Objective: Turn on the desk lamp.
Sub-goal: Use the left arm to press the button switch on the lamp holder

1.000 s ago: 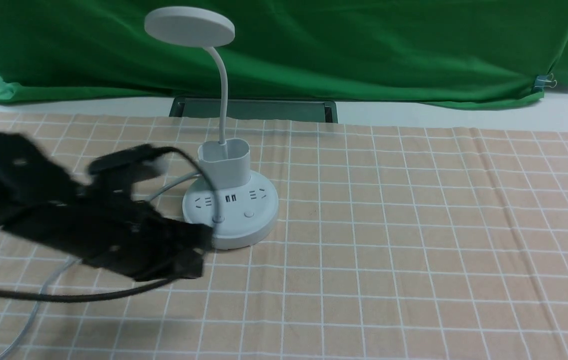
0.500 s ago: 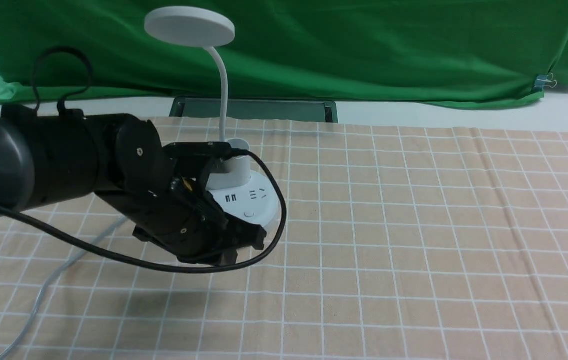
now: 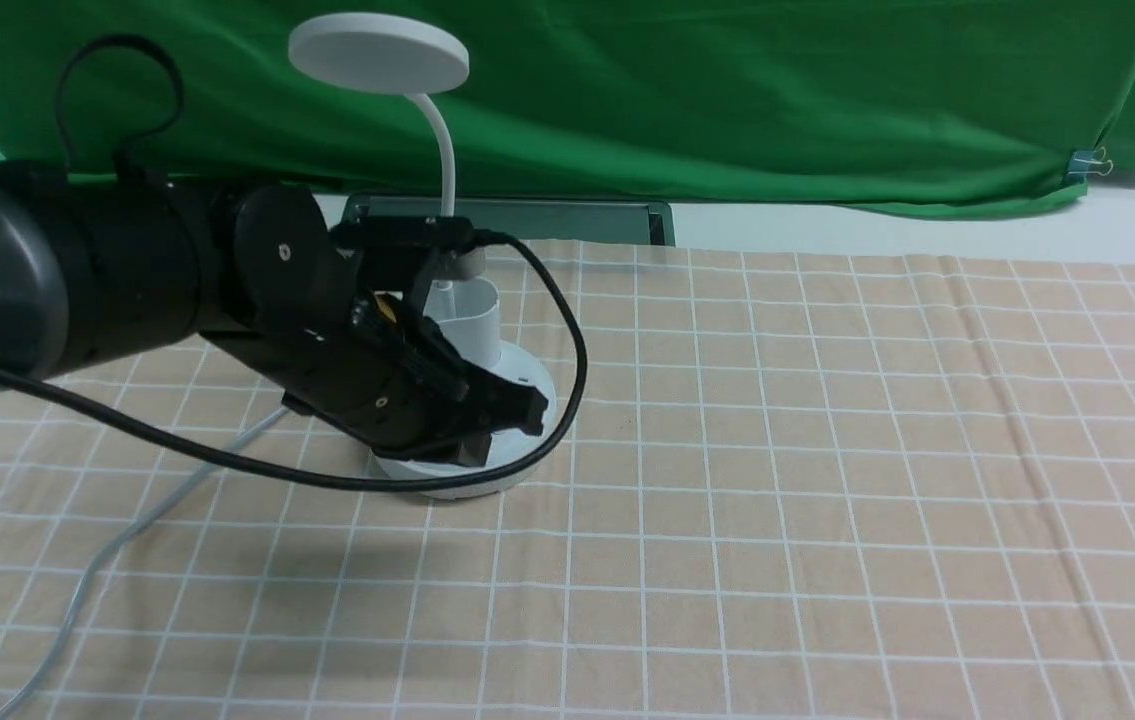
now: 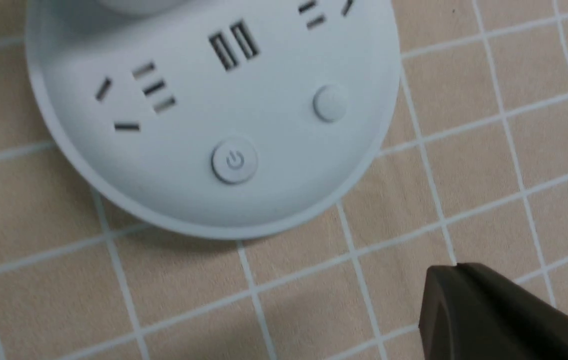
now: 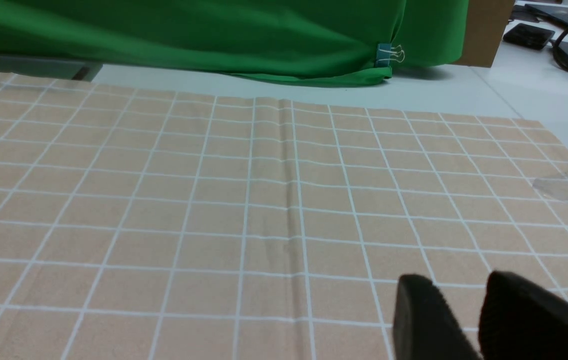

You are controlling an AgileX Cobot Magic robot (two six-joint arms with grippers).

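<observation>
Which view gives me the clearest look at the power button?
The left wrist view: the power button shows whole there, its symbol readable, with no gripper over it. In the front view the left arm hides it; the right wrist view doesn't show the lamp at all.

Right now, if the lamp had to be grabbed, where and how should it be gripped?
I'd grip the thin gooseneck of the lamp from its right side, fingers closing across it: it stands narrow and nearly upright, while the disc head and round base look wide for the fingers.
</observation>
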